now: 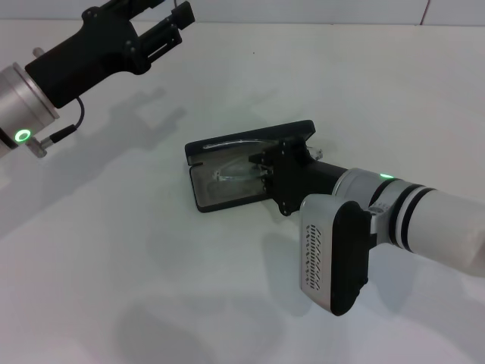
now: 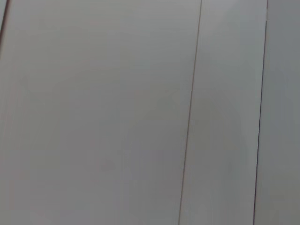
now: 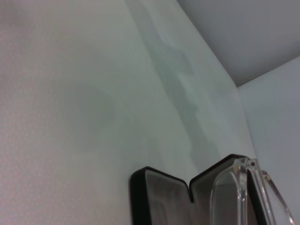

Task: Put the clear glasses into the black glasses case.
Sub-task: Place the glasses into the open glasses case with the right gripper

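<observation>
The black glasses case (image 1: 208, 189) lies open in the middle of the white table, grey lining up and lid (image 1: 250, 136) tipped back. My right gripper (image 1: 261, 171) reaches into it from the right, shut on the clear glasses (image 1: 229, 171), whose lens hangs low over the case's tray. The right wrist view shows the clear glasses (image 3: 234, 187) close up, standing over the open black glasses case (image 3: 159, 192). My left gripper (image 1: 176, 26) is parked high at the far left, open and holding nothing.
The white table (image 1: 114, 250) spreads out on all sides of the case. A pale wall (image 3: 262, 37) rises at the table's far edge. The left wrist view shows only grey wall panels (image 2: 117, 112).
</observation>
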Available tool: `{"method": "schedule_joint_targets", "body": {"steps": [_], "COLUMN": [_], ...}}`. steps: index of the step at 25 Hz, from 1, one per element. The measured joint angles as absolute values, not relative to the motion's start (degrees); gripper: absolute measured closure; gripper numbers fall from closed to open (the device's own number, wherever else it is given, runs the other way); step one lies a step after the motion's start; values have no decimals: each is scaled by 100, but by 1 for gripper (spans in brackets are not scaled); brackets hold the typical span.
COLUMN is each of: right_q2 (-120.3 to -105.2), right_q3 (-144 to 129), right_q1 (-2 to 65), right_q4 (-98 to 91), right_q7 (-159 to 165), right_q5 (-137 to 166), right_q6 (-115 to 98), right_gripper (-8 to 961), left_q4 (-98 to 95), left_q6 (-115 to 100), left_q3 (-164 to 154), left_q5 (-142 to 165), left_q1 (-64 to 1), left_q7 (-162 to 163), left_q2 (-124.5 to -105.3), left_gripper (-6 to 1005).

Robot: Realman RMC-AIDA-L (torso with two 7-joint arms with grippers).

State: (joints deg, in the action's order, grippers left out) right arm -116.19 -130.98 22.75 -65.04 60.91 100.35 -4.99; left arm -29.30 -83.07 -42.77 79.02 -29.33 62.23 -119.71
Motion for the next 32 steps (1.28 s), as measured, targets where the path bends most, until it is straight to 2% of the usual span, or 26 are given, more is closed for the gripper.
{"method": "schedule_joint_targets", "body": {"steps": [13,27,32], "right_q2": [-11618,-11573,-11568], "right_q3": [-13267,-12812,-12810], "right_q1": [2215,1867,1862], "right_q4": [-6322,-6811,-6838], "right_q7": [6091,6087,6068], "right_q5": [9927,10000,10005], "right_q6": [-104,-1203,-1226], "right_gripper": [753,482,480], "left_q4": [-2926,-2929,-2935], "left_q6": [-8350,-8350,-8349], "left_q3": [-4280,-4281,-4281], "left_q5": [7900,7887,7885], "left_q1": [-2900,-2874,-2867], "left_q7": [6310,6311,6311], "left_q2": [-11971,-11968,-11964], "left_gripper": [374,374,374]}}
